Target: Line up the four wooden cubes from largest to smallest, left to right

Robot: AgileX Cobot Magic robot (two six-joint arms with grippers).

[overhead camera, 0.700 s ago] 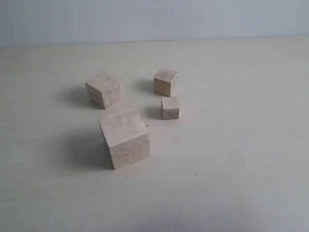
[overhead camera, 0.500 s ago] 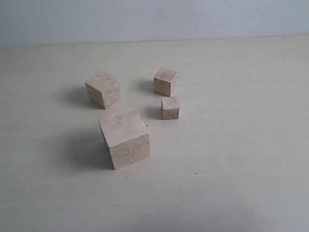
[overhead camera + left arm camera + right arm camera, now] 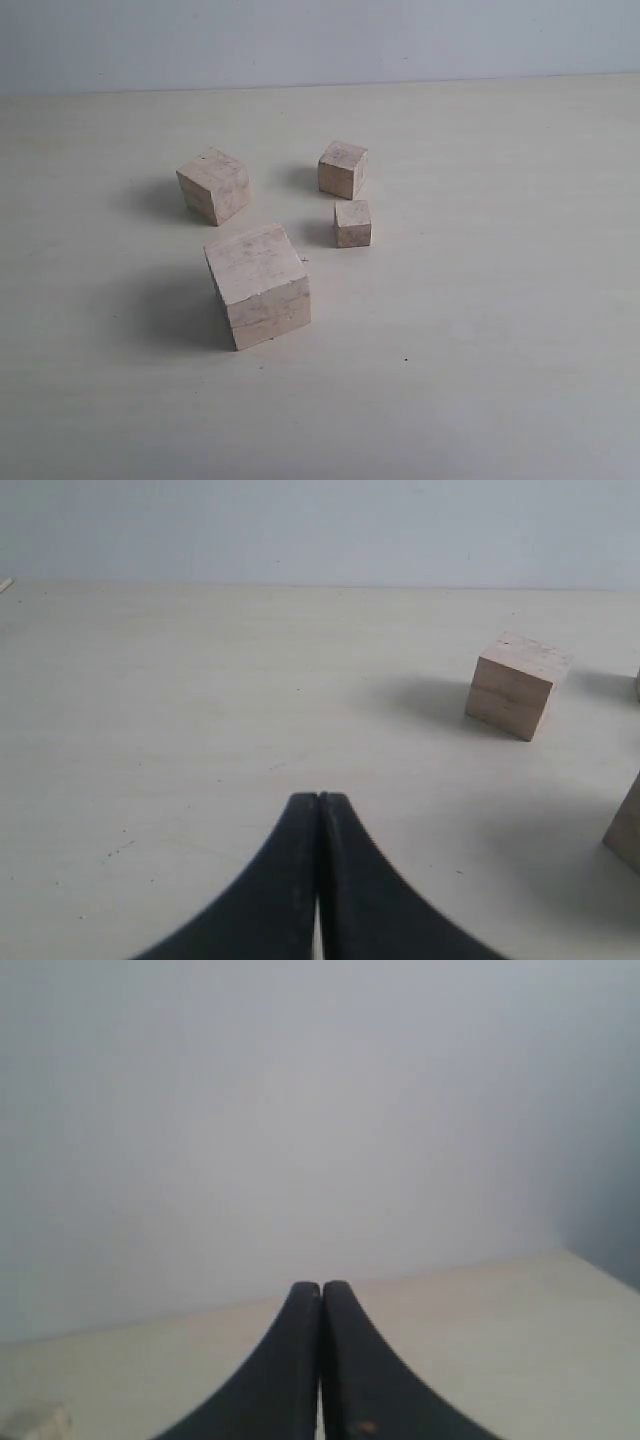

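Four pale wooden cubes stand scattered on the light table point(image 3: 500, 300). The largest cube point(image 3: 258, 285) is nearest the front. Behind it to the left is the second largest cube point(image 3: 214, 185), and the third cube point(image 3: 343, 168) is at the back right. Just in front of that one sits the smallest cube point(image 3: 353, 223). Neither gripper shows in the exterior view. My left gripper point(image 3: 318, 798) is shut and empty, well above the table, with one cube point(image 3: 517, 685) well ahead of it and an edge of another cube point(image 3: 626, 825) nearer. My right gripper point(image 3: 321, 1287) is shut and empty, apart from the cubes.
A plain pale wall point(image 3: 320, 40) runs behind the table's far edge. A pale corner of a blurred object point(image 3: 35, 1425) shows at the right wrist view's border; I cannot tell which cube it is.
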